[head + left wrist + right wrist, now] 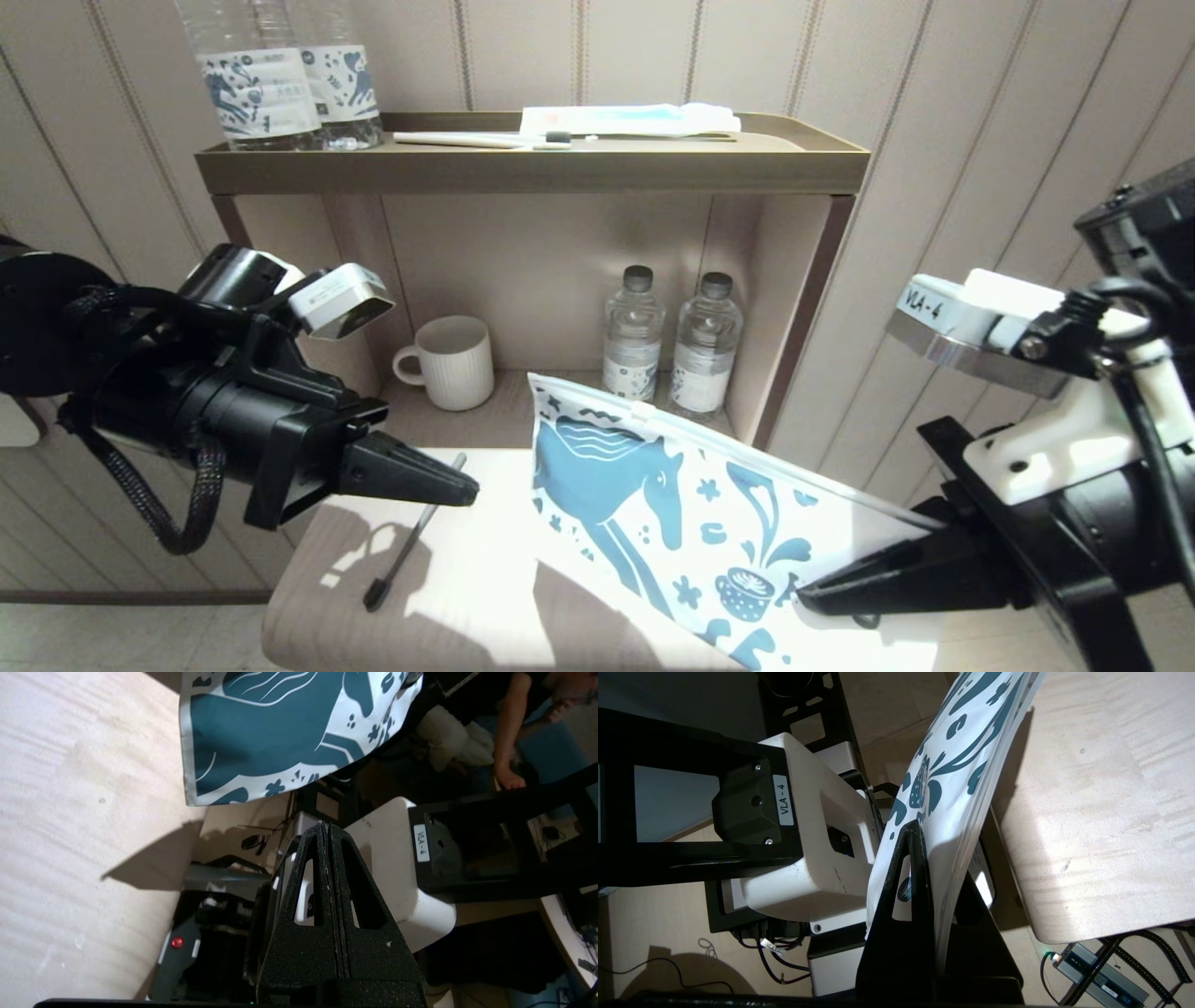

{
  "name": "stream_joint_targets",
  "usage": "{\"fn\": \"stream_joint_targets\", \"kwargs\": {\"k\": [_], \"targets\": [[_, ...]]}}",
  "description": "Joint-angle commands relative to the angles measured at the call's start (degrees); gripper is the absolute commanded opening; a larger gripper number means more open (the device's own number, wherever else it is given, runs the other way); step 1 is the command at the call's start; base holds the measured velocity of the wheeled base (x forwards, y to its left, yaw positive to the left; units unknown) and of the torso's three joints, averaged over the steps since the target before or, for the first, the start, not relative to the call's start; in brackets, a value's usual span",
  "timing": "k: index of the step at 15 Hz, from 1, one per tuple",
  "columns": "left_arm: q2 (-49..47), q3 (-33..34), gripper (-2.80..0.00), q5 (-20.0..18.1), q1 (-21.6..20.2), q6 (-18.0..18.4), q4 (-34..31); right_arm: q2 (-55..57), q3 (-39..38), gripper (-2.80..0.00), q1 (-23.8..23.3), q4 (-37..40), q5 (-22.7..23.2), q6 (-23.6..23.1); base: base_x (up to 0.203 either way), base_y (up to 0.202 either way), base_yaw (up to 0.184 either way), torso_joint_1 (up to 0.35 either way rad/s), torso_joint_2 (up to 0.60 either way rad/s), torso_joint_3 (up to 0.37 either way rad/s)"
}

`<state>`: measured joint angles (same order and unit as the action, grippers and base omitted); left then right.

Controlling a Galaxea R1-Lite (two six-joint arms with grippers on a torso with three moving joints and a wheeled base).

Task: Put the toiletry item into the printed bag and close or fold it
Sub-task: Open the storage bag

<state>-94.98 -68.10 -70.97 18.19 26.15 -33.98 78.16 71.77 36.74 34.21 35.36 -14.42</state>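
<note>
The grey-handled toothbrush (411, 546) lies on the table (467, 616), left of the horse-print pouch (653, 504), which the right gripper (812, 593) pinches, apparently tilted up. The left gripper (467, 490), fingers together and empty, hovers above the toothbrush.

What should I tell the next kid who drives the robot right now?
Right gripper: shut on the printed bag, holding one end up while its far end hangs above the table.
Left gripper: shut, empty, above the table beside the bag.
Toothbrush: lying on the table, left of the bag.
Done: bag picked up.
Left: put toothbrush inside, then close or fold the bag.
</note>
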Motion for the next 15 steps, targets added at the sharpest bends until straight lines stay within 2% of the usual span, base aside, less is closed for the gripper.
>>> {"fn": "stream_joint_targets", "kwargs": {"k": [1, 2, 3, 7, 10, 11, 13, 15], "targets": [[5.68, 3.51, -2.80, 4.30, 0.00, -0.31, -0.53, -1.16, -0.84, -2.80, 1.41, 0.25, 0.14, 0.27, 0.000, 0.000, 0.000, 0.000, 0.00, 0.000], [7.69, 5.60, -2.80, 8.39, -0.06, -1.01, -0.51, -1.41, -1.16, -2.80, 1.63, 0.29, 0.20, 0.56, 0.000, 0.000, 0.000, 0.000, 0.00, 0.000], [10.10, 8.28, -2.80, 10.33, -0.59, -2.23, -0.12, -1.53, -1.57, -2.80, 2.15, 0.26, 0.26, 0.92, 0.000, 0.000, 0.000, 0.000, 0.00, 0.000], [16.48, 16.02, -2.80, 11.55, -9.78, -4.48, 5.10, -2.13, -1.52, -2.80, 6.45, 0.25, 0.32, 2.64, 0.000, 0.000, 0.000, 0.000, 0.00, 0.000], [13.87, 17.08, -2.80, 11.49, -14.54, -4.61, 10.04, 0.68, 0.29, -2.80, 8.38, 0.31, -1.15, 3.16, 0.000, 0.000, 0.000, 0.000, 0.00, 0.000], [12.99, 16.90, -2.80, 11.47, -15.84, -4.56, 11.10, 1.56, 0.81, -2.80, 8.53, 0.40, -5.45, 2.83, 0.000, 0.000, 0.000, 0.000, 0.00, 0.000], [11.28, 16.23, -2.80, 11.78, -16.76, -4.06, 14.37, 4.42, 2.28, -2.80, 9.01, 0.54, -19.91, 0.97, 0.000, 0.000, 0.000, 0.000, 0.00, 0.000], [10.65, 14.63, -2.80, 12.08, -16.74, -4.11, 17.30, 8.96, 5.96, -2.80, 9.84, 0.76, -31.73, -4.09, 0.000, 0.000, 0.000, 0.000, 0.00, 0.000]]}}
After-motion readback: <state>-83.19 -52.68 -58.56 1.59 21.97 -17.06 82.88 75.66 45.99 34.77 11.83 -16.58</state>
